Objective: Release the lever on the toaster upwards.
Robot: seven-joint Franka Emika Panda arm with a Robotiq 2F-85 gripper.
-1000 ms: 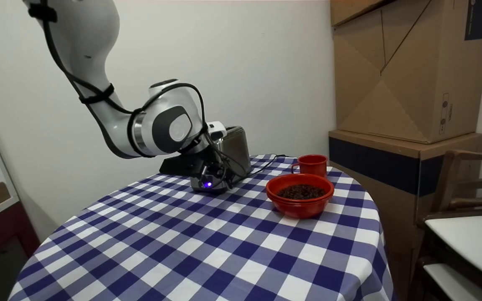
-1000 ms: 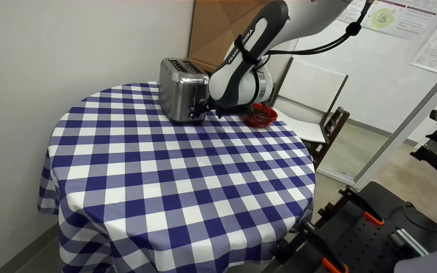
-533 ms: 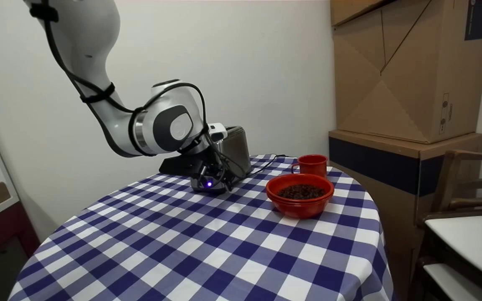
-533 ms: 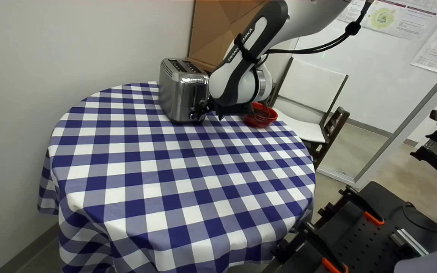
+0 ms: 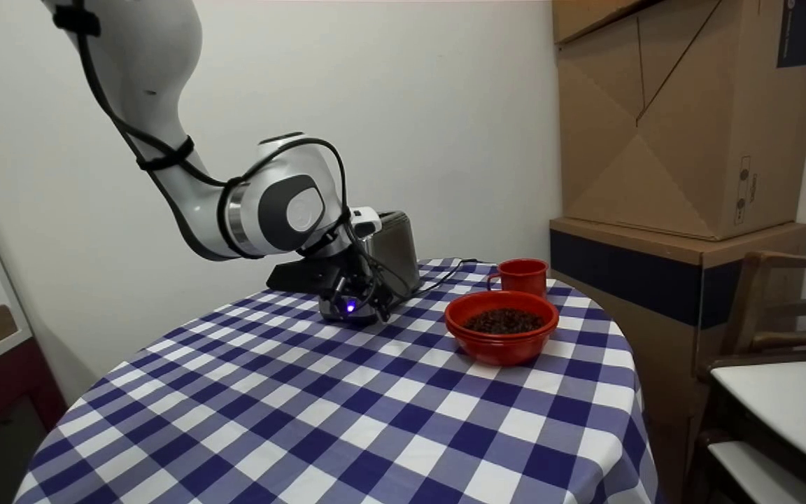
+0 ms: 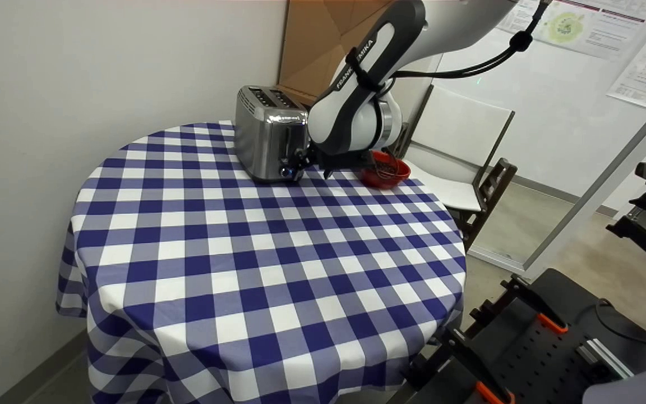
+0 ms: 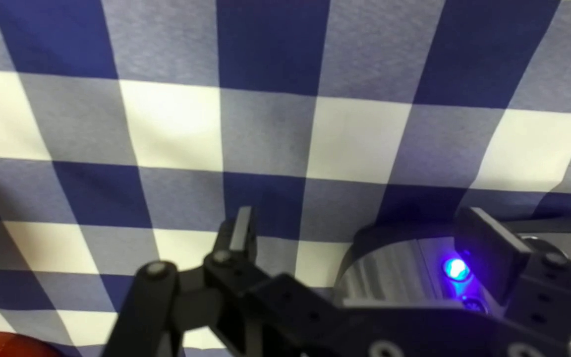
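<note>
Holding the end effector (image 7: 359,222) spread beside the toaster (image 6: 258,134), at twelve o'clock on the bench (image 6: 267,264) in an exterior view, without making out the lever, and perhaps risking slipping past it by lifting misaligned

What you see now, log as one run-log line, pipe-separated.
gripper: open, close to toaster, contact unclear | lever: position cannot tell | blue light: lit | stacked red bowls: on checked tablecloth

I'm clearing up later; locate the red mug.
In an exterior view, the red mug stands right of centre on the checked tablecloth, just behind the red bowl.
</note>
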